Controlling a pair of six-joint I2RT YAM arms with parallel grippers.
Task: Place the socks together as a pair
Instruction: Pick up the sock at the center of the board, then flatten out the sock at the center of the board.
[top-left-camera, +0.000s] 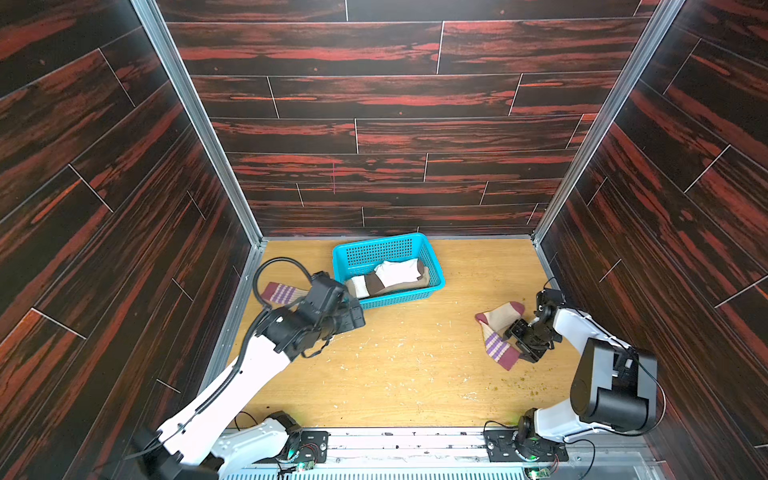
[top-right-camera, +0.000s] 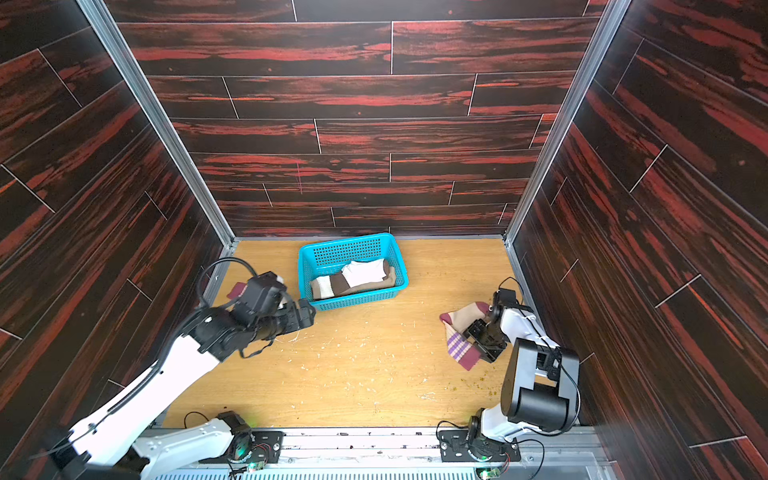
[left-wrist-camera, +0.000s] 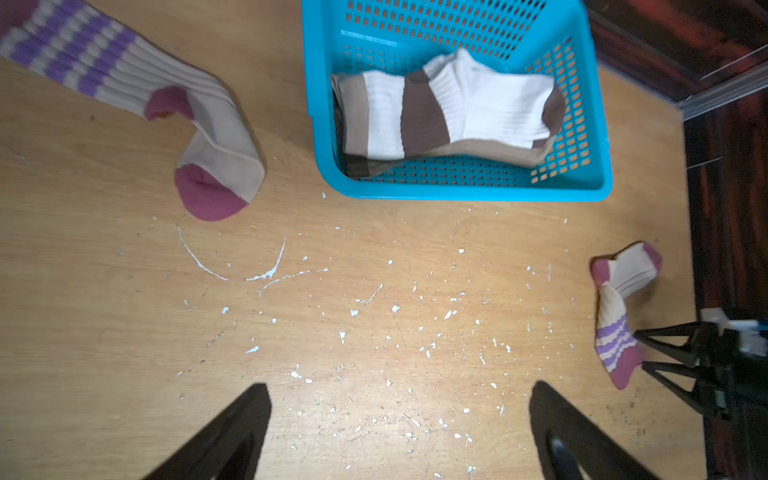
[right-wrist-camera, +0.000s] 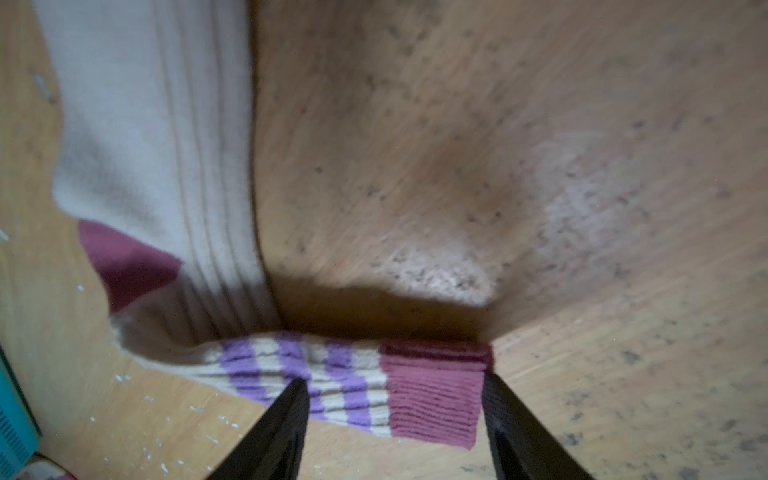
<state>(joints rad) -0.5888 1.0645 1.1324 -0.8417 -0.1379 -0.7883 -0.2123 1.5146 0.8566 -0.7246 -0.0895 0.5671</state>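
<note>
Fingers (left-wrist-camera: 232, 436) of the left gripper (left-wrist-camera: 399, 386) stand wide apart with only bare table (left-wrist-camera: 374, 270) between them; nothing is held. In both top views it hovers left of centre, just beside the lower left corner of the blue basket (top-left-camera: 380, 251).

Right gripper (right-wrist-camera: 395, 380): fingers spread, bracketing the maroon cuff and purple stripes of the striped sock (top-left-camera: 494, 322). The cuff lies flat and unbunched between them, so the jaws are judged not yet closed on it. This sock lies bent on the table at the right of the frame, well apart from the basket.

Matching sock (top-left-camera: 280, 293): on the table at the left of the frame, just left of the basket, partly hidden by the left arm (top-left-camera: 249, 365) in both top views. The pair is well apart; pairing is not yet done. Brown-banded socks (top-left-camera: 370, 286) and a white sock (top-left-camera: 399, 272) lie inside the basket.

Hazards from this state:
- Partial pinch. Closing may catch only the upper layer; the fabric then slips out during the lift
- Trailing foot. The bent foot section drags in transit and can snag the basket corner
- Arm conflict. The left arm sits over the matching sock; a crossing right arm (top-left-camera: 582, 328) risks contact unless it clears
- Poor release. Soft fabric folds on landing and ends beside, not on, its mate
</note>
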